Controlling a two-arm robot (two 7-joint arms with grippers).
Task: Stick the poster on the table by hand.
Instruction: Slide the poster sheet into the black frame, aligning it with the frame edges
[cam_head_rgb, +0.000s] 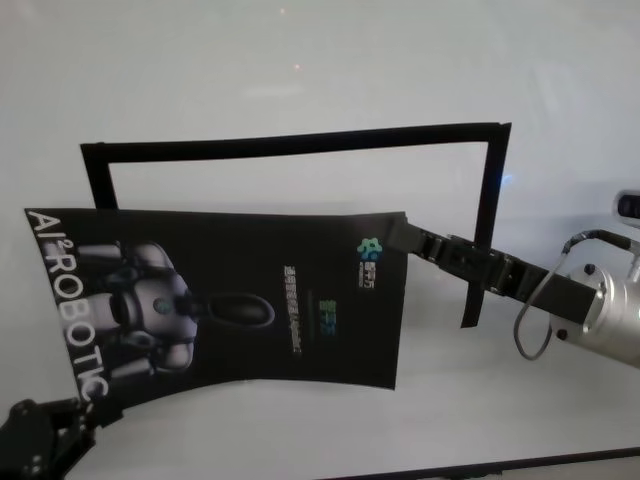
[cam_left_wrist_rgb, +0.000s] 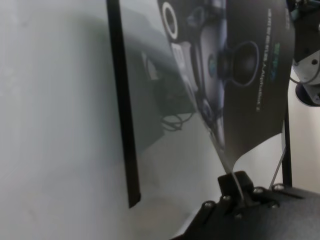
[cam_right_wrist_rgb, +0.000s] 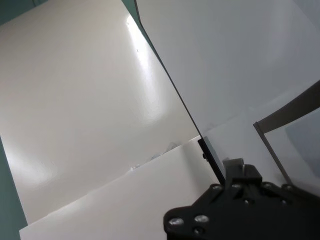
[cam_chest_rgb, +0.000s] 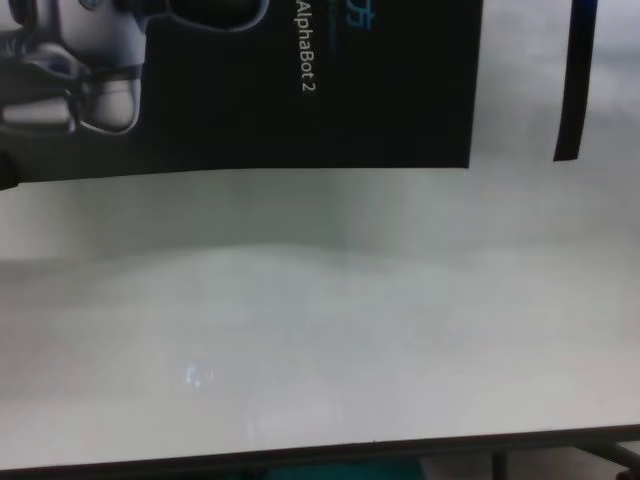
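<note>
Wide white tabletop (cam_head_rgb: 300, 60), smooth and glossy, with a thin dark front edge. Narrow black strips (cam_head_rgb: 300, 142) laid flat on it as an open frame: one along the far side, one down each end, near side open. Poster (cam_head_rgb: 240, 300) over the frame's near part, apparently lifted rather than lying flat.

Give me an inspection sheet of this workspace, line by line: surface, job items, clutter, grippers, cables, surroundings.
Surface: white table, smooth, with a dark front edge.
Job's things: poster held up, bowed, overlapping the black strip frame that lies on the table.
Clutter: nothing seen.
Grippers: left gripper shut on the poster's near left corner; right gripper shut on its far right corner.
Cables: grey cable loop on the right arm.
Surroundings: a teal-green surface, floor and dark metal bars beyond the table.
</note>
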